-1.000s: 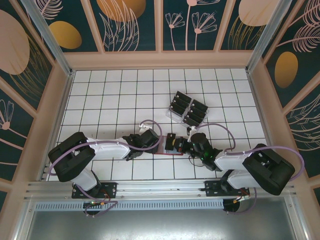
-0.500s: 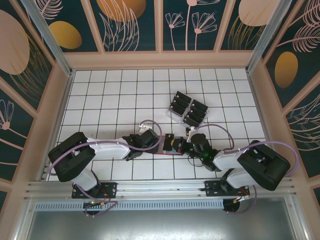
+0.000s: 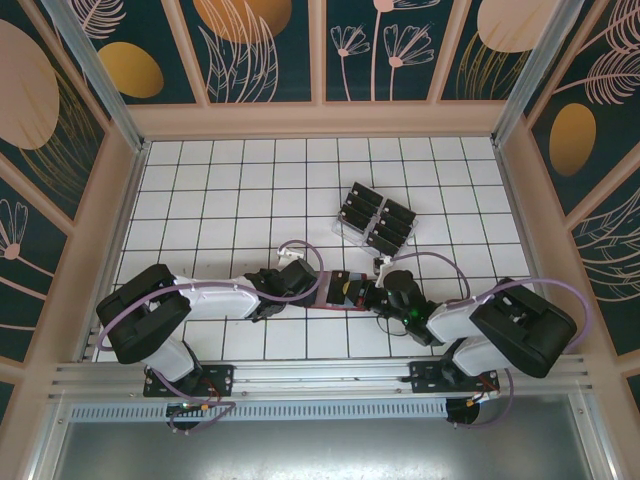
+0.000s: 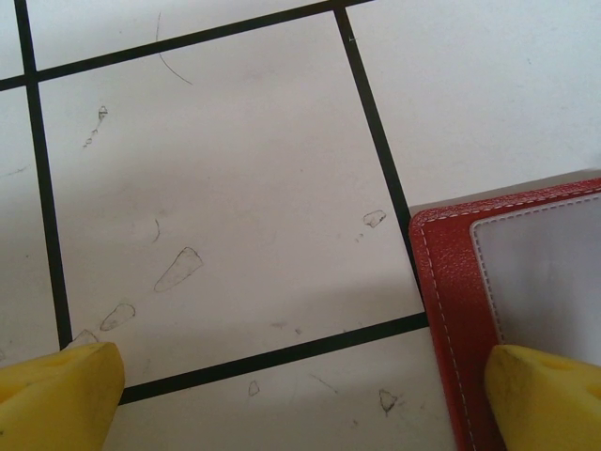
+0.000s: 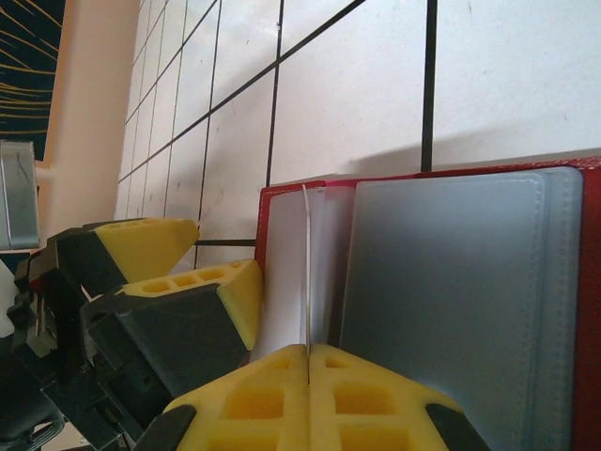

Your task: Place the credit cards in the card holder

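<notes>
Farthest left, on the white gridded table point(image 4: 235, 188), the left gripper point(image 4: 300, 402) had its yellow fingers point(image 4: 58, 393) spread well apart, gripping nothing. One fingertip stood over bare tile. The other lay over a corner of the red wallet point(image 4: 449, 310), though whether it pressed down could not be told.

The wallet lay open and flat between the two grippers, with a stitched red border around a pale inner panel.

To the right of it, the right gripper point(image 5: 308, 381) had its fingers point(image 5: 246, 404) pinched together on a thin sheet point(image 5: 305, 272) seen edge-on. That sheet ran straight out from the fingertips into the wallet, beside the grey-blue pocket point(image 5: 451, 310). Whether it was a card or a leaf of the wallet could not be told. In the right wrist view, the left gripper's yellow tips sat at the wallet's edge, just beside the pinched fingers.

Beyond the right fingers, well apart from the wallet, the black cards point(image 3: 376, 216) stood in rows in a clear tray point(image 3: 338, 233).
</notes>
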Controlling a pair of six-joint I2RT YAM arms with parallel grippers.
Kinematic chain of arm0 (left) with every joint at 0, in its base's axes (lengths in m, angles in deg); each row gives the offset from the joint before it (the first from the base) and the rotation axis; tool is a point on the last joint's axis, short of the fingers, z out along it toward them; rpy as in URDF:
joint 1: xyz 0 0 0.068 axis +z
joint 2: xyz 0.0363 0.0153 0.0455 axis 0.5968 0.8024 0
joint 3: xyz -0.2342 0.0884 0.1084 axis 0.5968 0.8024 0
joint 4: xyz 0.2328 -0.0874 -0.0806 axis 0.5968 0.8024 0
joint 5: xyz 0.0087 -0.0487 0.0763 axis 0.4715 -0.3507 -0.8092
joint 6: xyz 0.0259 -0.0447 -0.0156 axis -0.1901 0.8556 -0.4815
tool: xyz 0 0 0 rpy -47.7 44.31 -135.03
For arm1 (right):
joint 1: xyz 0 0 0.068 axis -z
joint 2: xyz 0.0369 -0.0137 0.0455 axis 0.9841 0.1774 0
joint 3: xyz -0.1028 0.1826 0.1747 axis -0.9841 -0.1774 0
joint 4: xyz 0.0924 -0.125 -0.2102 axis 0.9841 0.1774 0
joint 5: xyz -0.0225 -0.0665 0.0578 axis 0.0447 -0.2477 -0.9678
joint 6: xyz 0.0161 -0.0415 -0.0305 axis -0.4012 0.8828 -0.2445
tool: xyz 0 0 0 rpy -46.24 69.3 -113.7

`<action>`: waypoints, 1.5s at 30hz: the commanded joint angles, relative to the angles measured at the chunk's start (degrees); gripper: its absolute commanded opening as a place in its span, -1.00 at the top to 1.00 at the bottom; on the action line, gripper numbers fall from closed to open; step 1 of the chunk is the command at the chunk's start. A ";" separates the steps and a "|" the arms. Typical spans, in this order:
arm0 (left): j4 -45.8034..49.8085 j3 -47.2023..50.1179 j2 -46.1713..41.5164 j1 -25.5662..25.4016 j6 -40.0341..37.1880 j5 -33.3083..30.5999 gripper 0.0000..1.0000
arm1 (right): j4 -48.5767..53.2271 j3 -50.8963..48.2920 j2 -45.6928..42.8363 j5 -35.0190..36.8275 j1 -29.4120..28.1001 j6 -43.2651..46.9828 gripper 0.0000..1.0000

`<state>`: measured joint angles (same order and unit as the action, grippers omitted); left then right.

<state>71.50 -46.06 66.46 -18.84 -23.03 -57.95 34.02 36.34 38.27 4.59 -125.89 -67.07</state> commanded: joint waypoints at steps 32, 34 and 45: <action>4.07 -0.68 -1.50 -0.34 0.32 -0.44 -0.97 | -6.76 0.27 0.96 -3.28 -0.23 -2.03 1.00; 4.72 -1.39 -2.23 -0.32 -0.04 -0.43 -0.97 | -1.36 0.75 -3.58 -2.30 0.11 -0.41 1.00; 6.90 -5.05 -5.07 -1.35 -2.32 1.44 -0.97 | 15.44 -0.78 -19.00 -1.79 5.97 3.57 1.00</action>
<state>76.38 -49.23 62.14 -19.45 -23.78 -57.46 44.80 36.47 20.41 2.19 -120.60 -65.54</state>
